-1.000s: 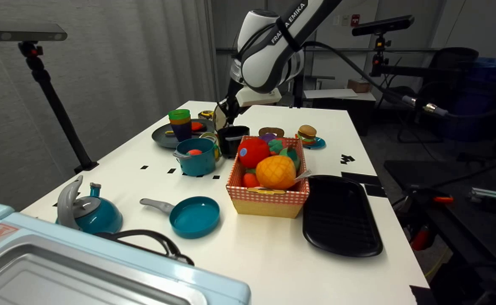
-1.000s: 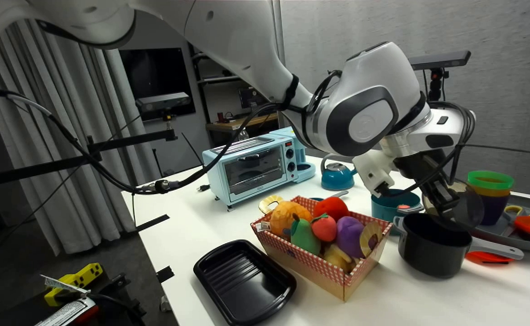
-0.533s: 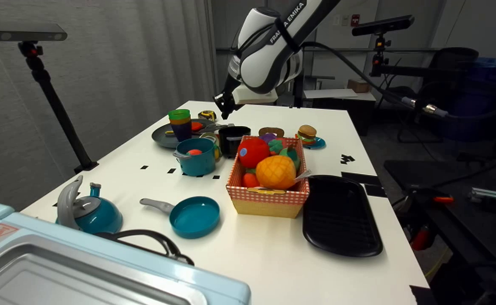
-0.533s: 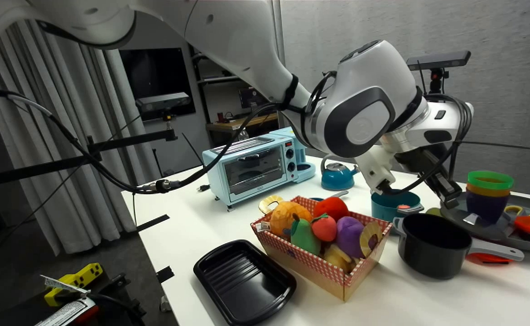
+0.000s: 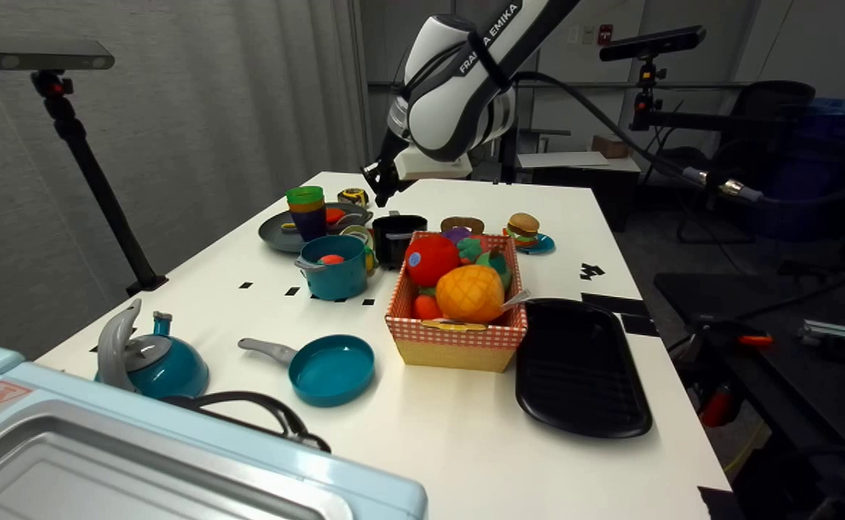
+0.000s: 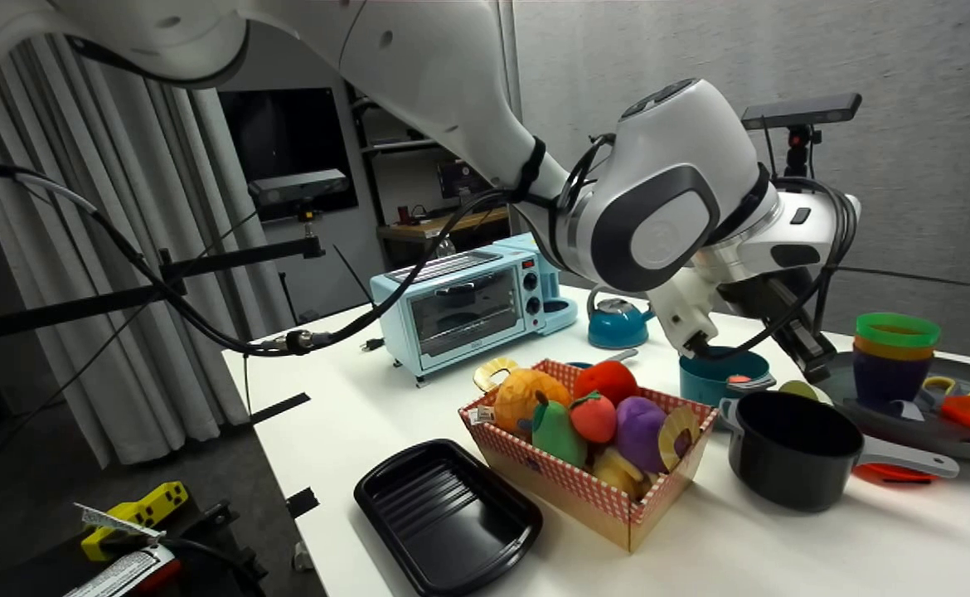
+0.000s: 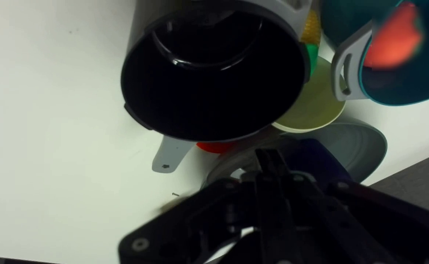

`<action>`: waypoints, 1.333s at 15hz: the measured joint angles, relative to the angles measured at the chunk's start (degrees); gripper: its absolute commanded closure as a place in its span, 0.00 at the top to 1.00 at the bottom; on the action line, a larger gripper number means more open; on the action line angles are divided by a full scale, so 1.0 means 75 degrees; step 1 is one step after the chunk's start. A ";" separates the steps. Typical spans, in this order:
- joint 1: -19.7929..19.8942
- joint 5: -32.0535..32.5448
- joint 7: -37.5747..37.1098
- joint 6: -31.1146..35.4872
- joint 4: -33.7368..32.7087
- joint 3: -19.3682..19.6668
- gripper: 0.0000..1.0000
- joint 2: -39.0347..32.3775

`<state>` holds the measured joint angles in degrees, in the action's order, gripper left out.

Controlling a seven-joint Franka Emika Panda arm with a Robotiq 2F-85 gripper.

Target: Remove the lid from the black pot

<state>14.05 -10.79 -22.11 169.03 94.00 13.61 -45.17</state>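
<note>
Standing uncovered — the black pot [image 6: 792,464], its lid [image 7: 236,171] off to the side.
Blurred in the wrist view, the lid seems to lie on the grey plate [image 5: 274,237], likely a handy landing spot near the pot; the gripper [image 7: 269,154] hangs nearby, fingers pressed together with nothing between — so, I'd judge, only withdrawal is left.

The black pot [image 6: 792,460] is grey-handled, the basket [image 6: 568,492] tan with red-and-white checks, the cups [image 6: 896,362] green, orange and purple.
</note>
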 measured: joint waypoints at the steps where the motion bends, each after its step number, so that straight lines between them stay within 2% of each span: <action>1: 0.0046 0.0000 0.0018 0.0000 0.0000 -0.0071 0.00 0.0000; 16: 0.0605 -0.0001 0.1277 -0.0002 -0.0007 -0.0754 0.00 0.0001; 17: 0.0639 -0.0001 0.1357 -0.0002 -0.0011 -0.0792 0.26 0.0001; 18: 0.0674 -0.0001 0.1435 -0.0002 -0.0016 -0.0833 0.27 0.0001; 20: 0.0744 -0.0001 0.1530 -0.0002 -0.0028 -0.0915 0.41 0.0002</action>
<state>19.63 -10.79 -10.64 169.01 93.79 6.75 -45.16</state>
